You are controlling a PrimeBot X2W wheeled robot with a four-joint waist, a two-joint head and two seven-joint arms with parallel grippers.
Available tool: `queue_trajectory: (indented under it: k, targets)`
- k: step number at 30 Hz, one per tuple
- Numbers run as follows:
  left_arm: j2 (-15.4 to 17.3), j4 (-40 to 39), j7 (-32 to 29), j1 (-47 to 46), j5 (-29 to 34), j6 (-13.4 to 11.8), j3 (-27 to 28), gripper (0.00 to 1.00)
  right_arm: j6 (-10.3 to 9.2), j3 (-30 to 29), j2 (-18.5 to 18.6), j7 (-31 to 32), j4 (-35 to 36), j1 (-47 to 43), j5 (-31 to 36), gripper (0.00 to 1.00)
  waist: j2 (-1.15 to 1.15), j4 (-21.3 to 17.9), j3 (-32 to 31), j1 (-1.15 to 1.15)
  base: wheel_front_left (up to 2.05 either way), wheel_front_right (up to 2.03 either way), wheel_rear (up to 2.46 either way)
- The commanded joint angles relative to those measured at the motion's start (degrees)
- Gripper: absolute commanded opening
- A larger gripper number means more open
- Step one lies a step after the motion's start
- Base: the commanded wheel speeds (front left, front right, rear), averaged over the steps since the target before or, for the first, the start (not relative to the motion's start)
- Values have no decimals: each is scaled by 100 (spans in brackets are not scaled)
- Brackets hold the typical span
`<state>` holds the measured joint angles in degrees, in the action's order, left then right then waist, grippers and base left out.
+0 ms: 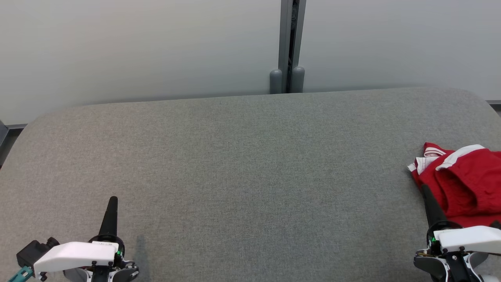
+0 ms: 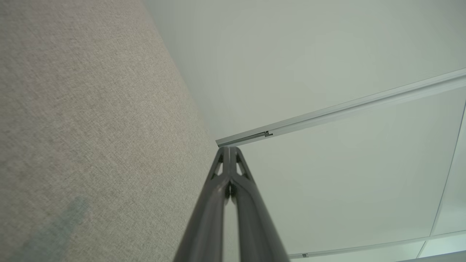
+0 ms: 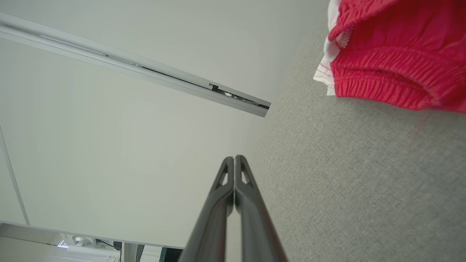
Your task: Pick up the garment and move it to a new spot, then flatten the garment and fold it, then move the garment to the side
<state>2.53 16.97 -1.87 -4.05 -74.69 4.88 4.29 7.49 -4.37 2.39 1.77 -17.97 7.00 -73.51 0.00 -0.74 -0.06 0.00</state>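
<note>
The garment (image 1: 462,178) is a crumpled red piece with white trim, lying at the right edge of the grey upholstered surface (image 1: 242,176). In the right wrist view the garment (image 3: 397,54) shows its red elastic band at the upper right. My right gripper (image 1: 425,190) is shut and empty, its tip just at the garment's left edge; in the right wrist view that gripper (image 3: 235,158) has its fingers pressed together, apart from the cloth. My left gripper (image 1: 113,199) stands shut and empty at the lower left; the left wrist view shows this gripper (image 2: 229,148) with fingers together.
A pale wall (image 1: 137,47) with a grey vertical post (image 1: 289,43) runs behind the surface. The surface's far edge is rounded at both corners.
</note>
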Motion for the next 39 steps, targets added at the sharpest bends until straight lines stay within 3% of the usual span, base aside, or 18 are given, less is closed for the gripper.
queue_trajectory:
  k: [1, 39]
  targets:
    - [36, -75, -37, -144, -129, 38, 39, 0, 1, -29, 55, 52, 74, -9, -151, 0, 0, 3, 1, 0, 0, 0, 0]
    - [49, -297, -461, -263, -1695, 277, 229, 0, 1, -218, 72, 479, 395, -96, -1810, 0, 0, 68, 22, 0, 0, 0, 0]
